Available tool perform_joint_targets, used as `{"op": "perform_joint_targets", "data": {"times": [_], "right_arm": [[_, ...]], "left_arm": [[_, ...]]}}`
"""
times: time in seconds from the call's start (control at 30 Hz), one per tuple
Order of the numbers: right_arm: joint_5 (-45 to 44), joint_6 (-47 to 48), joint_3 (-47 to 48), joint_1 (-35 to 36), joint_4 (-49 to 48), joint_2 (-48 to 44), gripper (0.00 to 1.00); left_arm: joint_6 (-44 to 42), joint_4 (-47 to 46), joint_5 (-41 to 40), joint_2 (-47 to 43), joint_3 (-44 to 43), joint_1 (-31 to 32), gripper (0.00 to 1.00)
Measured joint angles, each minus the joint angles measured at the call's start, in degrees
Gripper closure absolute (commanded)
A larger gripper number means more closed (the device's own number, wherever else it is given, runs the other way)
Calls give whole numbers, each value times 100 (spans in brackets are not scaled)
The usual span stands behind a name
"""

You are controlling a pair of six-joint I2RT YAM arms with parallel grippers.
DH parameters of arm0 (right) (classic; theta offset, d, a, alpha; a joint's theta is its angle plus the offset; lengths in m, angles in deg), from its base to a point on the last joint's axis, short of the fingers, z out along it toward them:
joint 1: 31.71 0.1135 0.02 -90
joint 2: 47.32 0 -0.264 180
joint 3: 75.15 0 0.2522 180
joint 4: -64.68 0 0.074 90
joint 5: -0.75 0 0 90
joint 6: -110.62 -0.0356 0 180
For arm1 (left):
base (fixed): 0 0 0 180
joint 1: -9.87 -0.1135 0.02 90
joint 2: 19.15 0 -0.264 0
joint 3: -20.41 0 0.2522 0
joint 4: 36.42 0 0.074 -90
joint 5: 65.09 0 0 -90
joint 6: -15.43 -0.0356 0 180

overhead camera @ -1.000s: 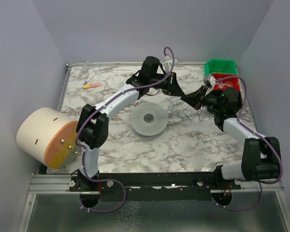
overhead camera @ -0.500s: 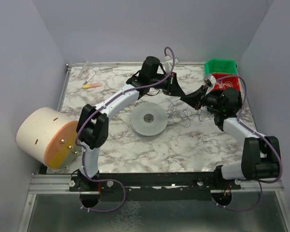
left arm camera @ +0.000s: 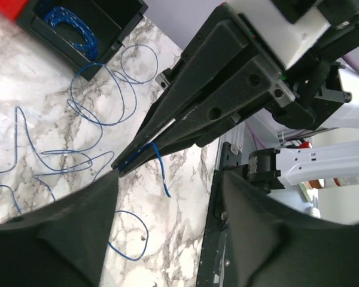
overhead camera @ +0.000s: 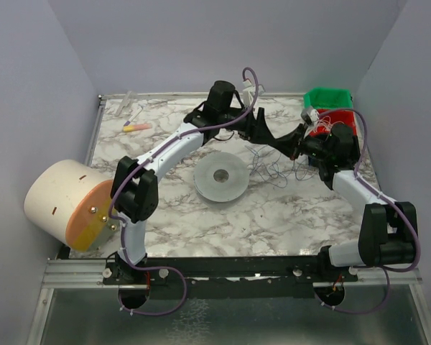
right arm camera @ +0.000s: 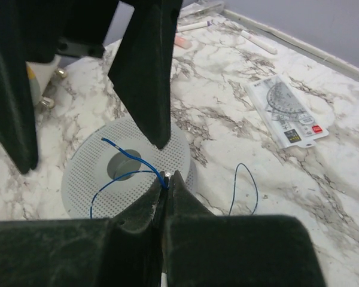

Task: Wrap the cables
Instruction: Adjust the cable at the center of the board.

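The left fingers stand spread apart with nothing between them, close in front of the right fingers. Those are pinched tight on the thin blue cable near one end. The rest of it lies in loose loops on the marble bench, beside the grey disc.

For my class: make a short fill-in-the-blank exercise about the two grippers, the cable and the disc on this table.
The right gripper is shut on a thin ____ cable. The left gripper is ____, its jaws apart and empty. The grey disc has a round ____ in its middle.
Missing words: blue, open, hole.
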Motion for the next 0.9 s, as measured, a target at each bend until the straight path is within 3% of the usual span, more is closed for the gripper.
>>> {"op": "perform_joint_targets", "data": {"times": [0.03,0.07,0.13,0.47,0.9], "right_arm": [[-35,66,22,-4,55,0,100],[-63,127,37,-7,111,0,100],[-111,254,70,-33,247,0,99],[-214,566,103,-81,601,-4,100],[-74,1141,116,-81,944,-227,100]], "left_arm": [[-15,59,-2,-35,-37,-24,15],[-59,105,-2,-70,-70,-50,3],[-164,240,-11,-216,-127,-157,1],[-739,389,-433,-1123,28,-601,1],[-1165,1248,-380,125,-332,-42,13]]}}
